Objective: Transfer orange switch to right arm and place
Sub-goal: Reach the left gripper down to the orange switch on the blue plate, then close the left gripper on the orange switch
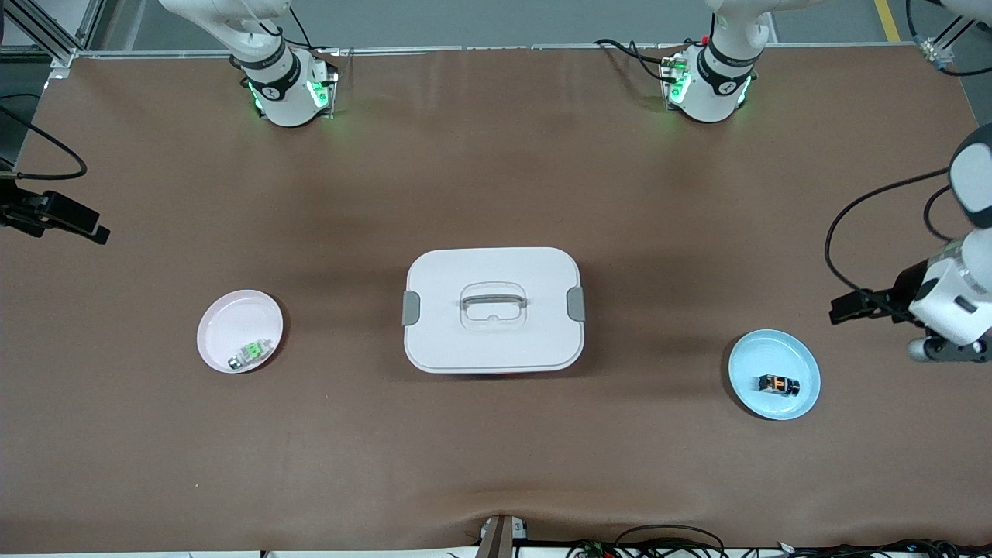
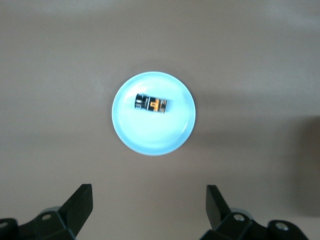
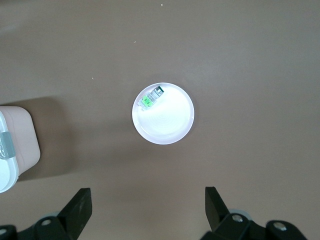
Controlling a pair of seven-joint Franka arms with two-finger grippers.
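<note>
The orange switch (image 1: 777,384) is a tiny black block with an orange face. It lies on its side in a light blue dish (image 1: 802,360) toward the left arm's end of the table. In the left wrist view the switch (image 2: 150,103) lies in the dish (image 2: 175,135). My left gripper (image 2: 148,192) is open and empty, high over bare table beside the dish. My right gripper (image 3: 148,194) is open and empty, high over bare table beside a pink dish (image 3: 170,127) toward the right arm's end.
A silver-white part with a green face (image 1: 252,353) lies in the pink dish (image 1: 225,314). A white lidded box (image 1: 442,325) with a handle and grey clips stands mid-table between the two dishes. Its corner shows in the right wrist view (image 3: 15,145).
</note>
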